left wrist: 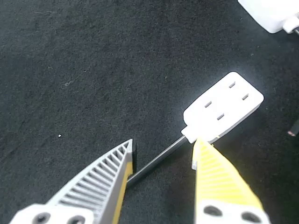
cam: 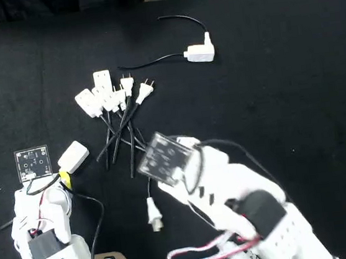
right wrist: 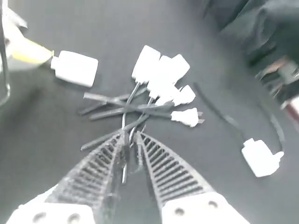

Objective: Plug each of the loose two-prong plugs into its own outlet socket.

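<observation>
Task barely begun, by your pictures: one plug visibly seated.
- Left end effector (left wrist: 163, 143): wide, straddling lead (left wrist: 154, 163) just behind single socket (left wrist: 223, 107), near left.
- Right end effector (right wrist: 131, 136): shut; tangled cord (right wrist: 125, 163) below.
- Loose plugs (cam: 145, 90): on table (cam: 293, 91), beside socket cluster (cam: 97, 95), centre far.
- All pairings but one left.

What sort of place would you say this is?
Probably a robotics lab or workshop bench: a white left arm and right arm sit at a black cloth-covered table, with short-corded plugs and outlet sockets laid out like practice pieces.
</observation>
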### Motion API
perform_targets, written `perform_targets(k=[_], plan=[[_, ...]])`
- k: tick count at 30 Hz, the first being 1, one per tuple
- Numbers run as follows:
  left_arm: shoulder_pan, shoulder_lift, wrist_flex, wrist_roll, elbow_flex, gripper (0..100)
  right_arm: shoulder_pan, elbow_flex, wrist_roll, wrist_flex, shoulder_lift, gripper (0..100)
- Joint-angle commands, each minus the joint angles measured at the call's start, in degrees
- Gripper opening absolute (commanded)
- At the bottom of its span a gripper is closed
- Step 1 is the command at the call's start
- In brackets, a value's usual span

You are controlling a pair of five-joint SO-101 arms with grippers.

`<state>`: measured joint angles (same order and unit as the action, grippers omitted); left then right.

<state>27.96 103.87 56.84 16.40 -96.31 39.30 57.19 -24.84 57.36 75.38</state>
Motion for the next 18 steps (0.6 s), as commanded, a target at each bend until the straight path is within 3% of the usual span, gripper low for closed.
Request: perform_targets(k=[1,8,12,18], plan=[[-0.66,0.26,-0.88,0.62,-1.01,21,0.35,1.80,-0.44,-0.79,3.56,1.1],[-0.66,0.26,-0.88,0.62,-1.01,21,0.35,9.27,4.04,-2.20,-9.01,4.0],[-0.40,0.26,-0.88,0.62,-1.01,21,2.73,3.47,16.97,-1.67,-22.55,12.9],[-0.57,0.26,-0.88,0.62,-1.01,21,11.52,-6.46,34.64,1.14,-44.00,13.4]])
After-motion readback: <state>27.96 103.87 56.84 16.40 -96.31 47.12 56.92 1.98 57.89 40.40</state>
